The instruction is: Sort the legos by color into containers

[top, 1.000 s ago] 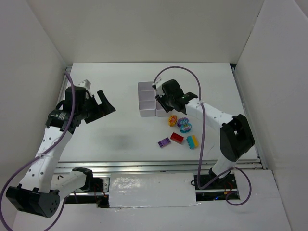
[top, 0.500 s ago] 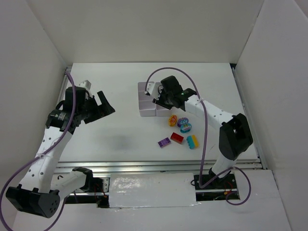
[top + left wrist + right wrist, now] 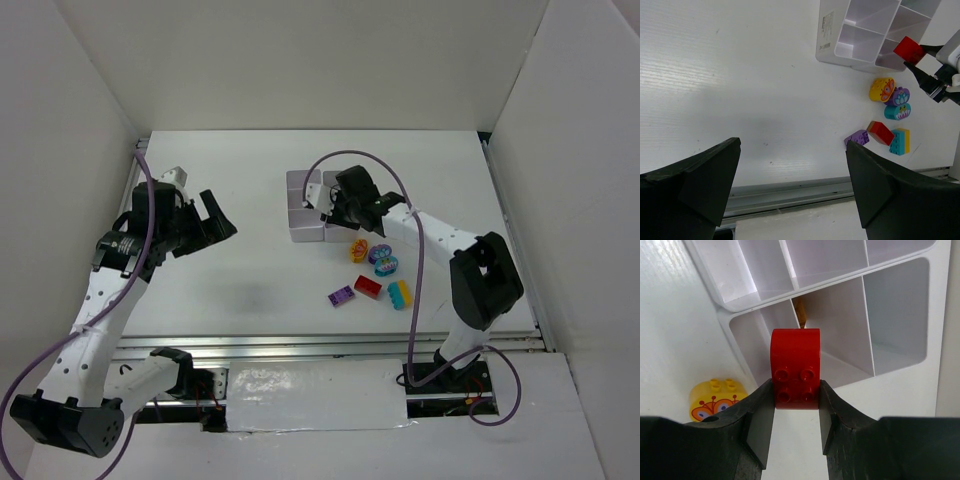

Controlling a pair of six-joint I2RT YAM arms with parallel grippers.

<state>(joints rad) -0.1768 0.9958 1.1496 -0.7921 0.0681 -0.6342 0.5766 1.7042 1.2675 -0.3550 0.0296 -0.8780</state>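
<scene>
Two arms: both reach over a white table [image 3: 250,290]; only the right one carries anything.
Left gripper [image 3: 218,214]: left of centre in the overhead view, fingers spread wide and holding nothing, well apart from every brick.
Right gripper [image 3: 796,390]: fingers narrowed and clamped on a red brick [image 3: 795,360], one pad on each flat side.
Red brick position: centre of the right wrist view, studs facing the camera, rounded end pointing away from the fingers. It hangs over the near edge of the container [image 3: 866,325]. It looks lined up with a compartment in the nearest row, but I cannot tell if it has cleared the rim.
Container: a white block of open compartments, just above centre in the overhead view. The ones in view look empty apart from a thin orange sliver behind the brick, too small to identify.
Loose bricks: six lie in a cluster at the lower right of the container. They are a yellow one [image 3: 359,250], a purple one [image 3: 380,253], a teal one [image 3: 386,265], a flat purple one [image 3: 341,296], a second red one [image 3: 367,287] and a teal-and-yellow one [image 3: 401,294].
Handling, judged: the bricks look light, rigid and smooth, so they could slip but will not deform or break.
Where to hold, judged: pinch across two flat parallel sides, not over the curved top or the studs.
</scene>
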